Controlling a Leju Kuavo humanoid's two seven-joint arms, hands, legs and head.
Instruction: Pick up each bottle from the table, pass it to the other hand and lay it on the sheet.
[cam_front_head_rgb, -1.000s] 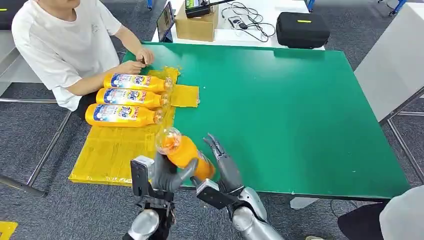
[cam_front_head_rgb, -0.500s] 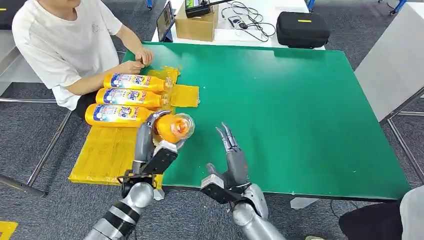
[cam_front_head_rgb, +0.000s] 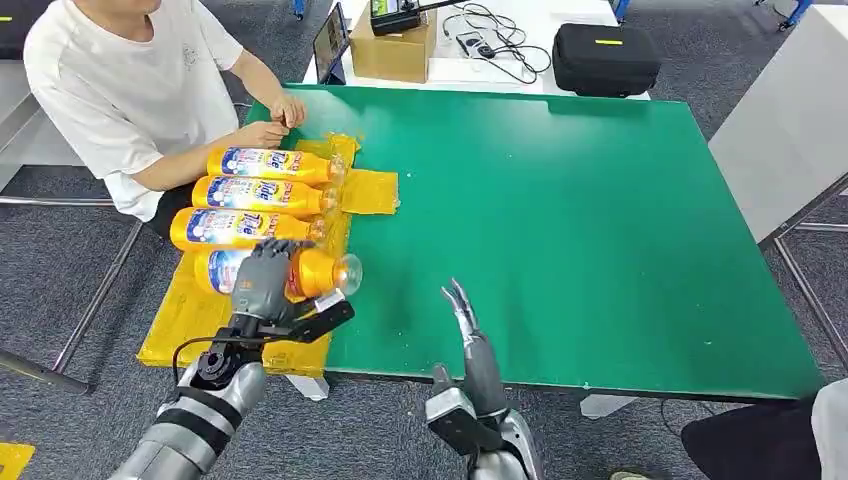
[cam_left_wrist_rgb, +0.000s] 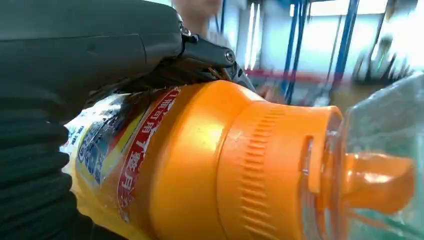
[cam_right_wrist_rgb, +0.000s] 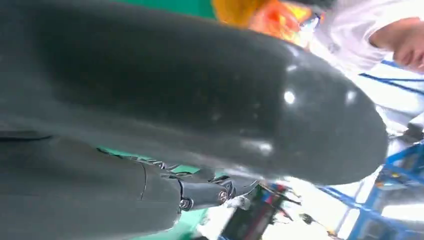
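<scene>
Over the yellow sheet (cam_front_head_rgb: 215, 315) at the near left corner of the green table (cam_front_head_rgb: 600, 230), the left hand (cam_front_head_rgb: 262, 282) has its fingers wrapped around an orange bottle (cam_front_head_rgb: 310, 272); the bottle is on its side, clear cap pointing toward the middle of the table, lined up just beside the three bottles (cam_front_head_rgb: 262, 195) already lying in a row on the sheet; can't tell if it's actually touching the sheet or sitting a hair above it; in the left wrist view you get the same bottle (cam_left_wrist_rgb: 240, 165) up close, orange shoulder, ribbed collar and see-through cap, with the label tucked under the hand; the right hand (cam_front_head_rgb: 472, 340) is off by the table's near edge, well apart from the bottle, fingers straight and spread, holding nothing; a person in a white shirt (cam_front_head_rgb: 130, 70) sits at the far left corner with both hands resting by the top of the sheet; beyond the far edge there's a cardboard box (cam_front_head_rgb: 392, 45) and a black case (cam_front_head_rgb: 604, 58) on a white surface.
</scene>
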